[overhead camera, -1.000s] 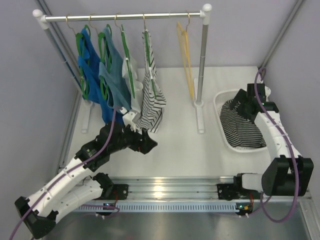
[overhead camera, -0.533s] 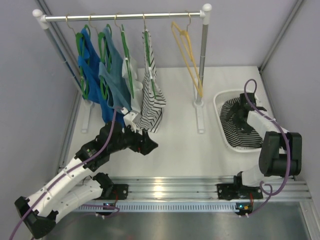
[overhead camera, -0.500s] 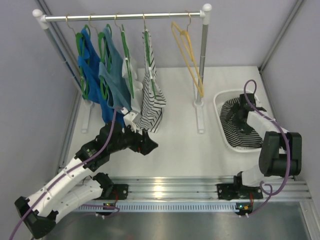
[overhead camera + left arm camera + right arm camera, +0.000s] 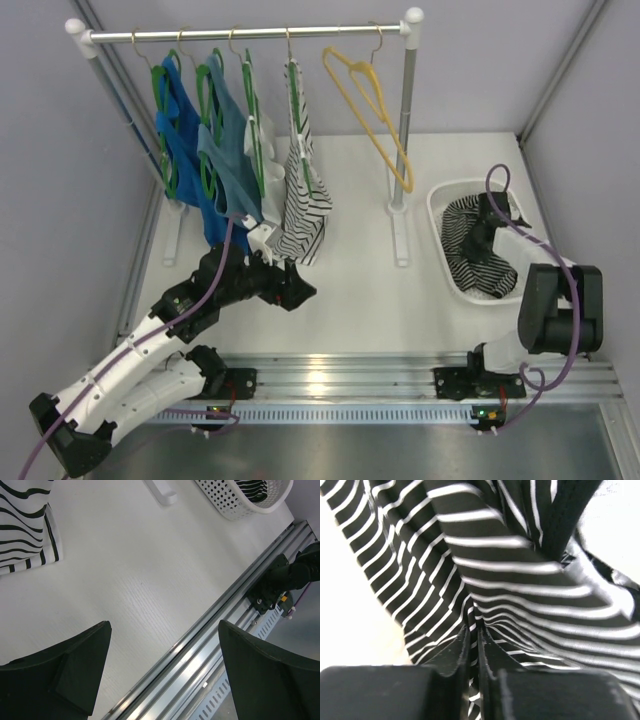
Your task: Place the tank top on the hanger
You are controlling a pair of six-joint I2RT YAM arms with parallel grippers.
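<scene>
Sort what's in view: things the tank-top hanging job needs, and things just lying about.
Job: tank top, pinched in the right gripper; yellow hanger; rail.
Lying about: basket; blue tops; pale striped top; left gripper, open.

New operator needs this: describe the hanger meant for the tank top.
Look at the clothes rail at the back. The hanger hangs at its right end. It alone is yellow and bare; the green hangers all carry tops.
</scene>
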